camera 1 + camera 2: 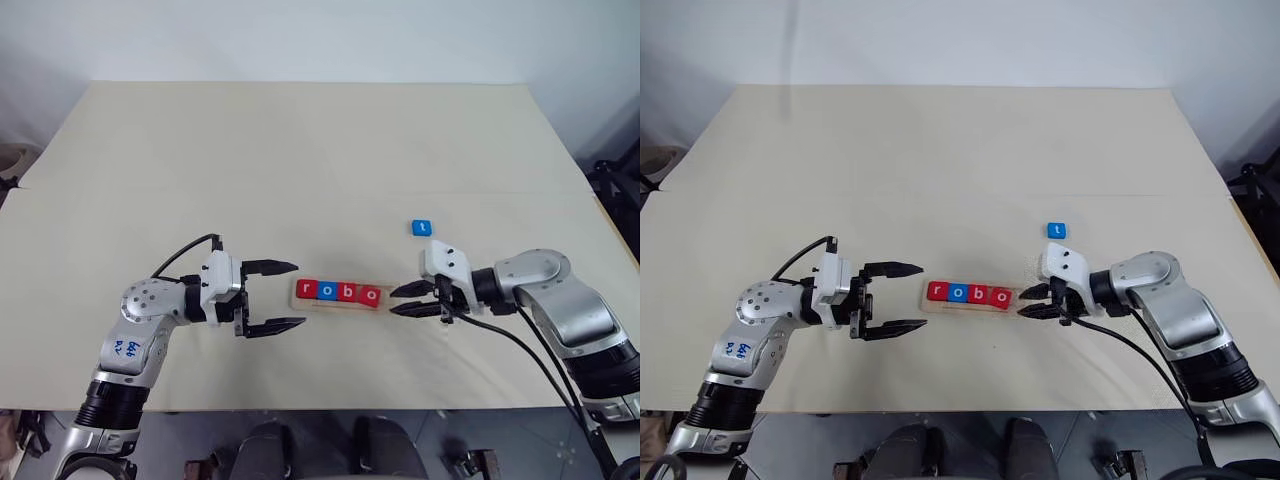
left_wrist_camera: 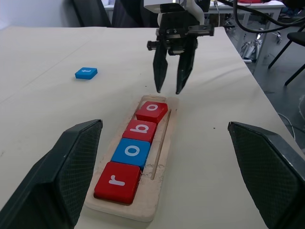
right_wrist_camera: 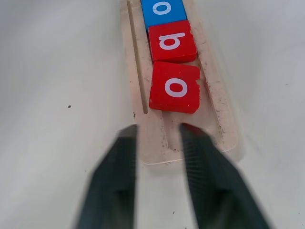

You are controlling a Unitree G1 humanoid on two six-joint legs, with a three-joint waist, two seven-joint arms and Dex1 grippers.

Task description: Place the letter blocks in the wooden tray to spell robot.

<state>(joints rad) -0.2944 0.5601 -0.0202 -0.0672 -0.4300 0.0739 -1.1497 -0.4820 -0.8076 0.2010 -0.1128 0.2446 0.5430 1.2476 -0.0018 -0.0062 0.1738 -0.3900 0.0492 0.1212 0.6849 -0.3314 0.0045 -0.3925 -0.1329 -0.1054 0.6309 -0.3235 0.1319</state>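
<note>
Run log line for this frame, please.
tray: r, o, b seated, second o askew on rim, last slot empty | blue t block: on table | right gripper: narrow gap, empty, at tray end | left gripper: open, empty

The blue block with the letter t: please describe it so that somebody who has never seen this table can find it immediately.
Start at the wooden tray near the table's front edge, where four letter blocks spell "robo". Look beyond the tray's right end, further from the robot, past the right gripper. There the blue t block lies alone on the cloth, the one tile outside the tray.
</note>
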